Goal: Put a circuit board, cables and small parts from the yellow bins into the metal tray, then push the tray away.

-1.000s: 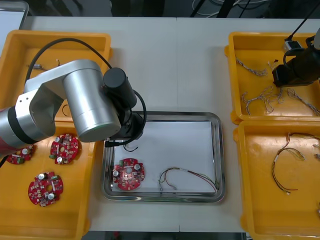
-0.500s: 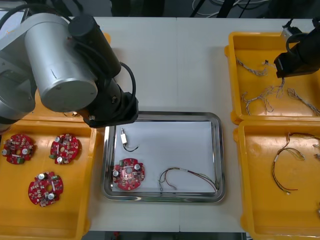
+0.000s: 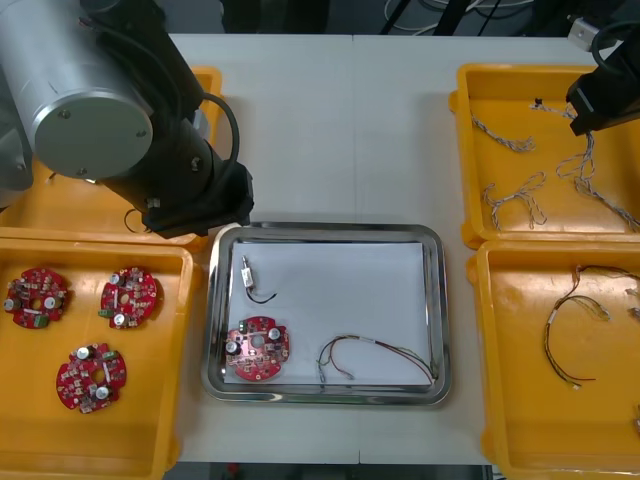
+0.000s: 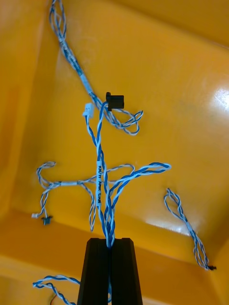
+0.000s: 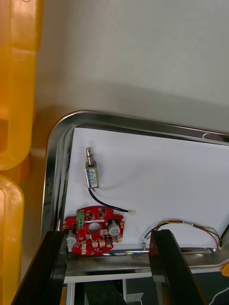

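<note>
Three items lie in the shiny, white-lined metal tray (image 3: 441,300), front view: round red circuit board (image 3: 257,349), small metal part with black lead (image 3: 246,270), red and yellow cable (image 3: 375,355). Left arm (image 3: 90,110) has drawn back off the tray since a second ago.

Right wrist view: right gripper (image 4: 110,240) pinches a twisted blue and white cable (image 4: 99,157) above the far right yellow bin (image 4: 181,71).

Left wrist view: left gripper (image 5: 107,233) spread, empty. Part delivered; this cable probably goes in next.

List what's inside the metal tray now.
One round red circuit board, a small metal part with a black lead, and a red and yellow cable, on the tray's white inside. Nothing is covered; the left gripper hangs open off its corner.
</note>
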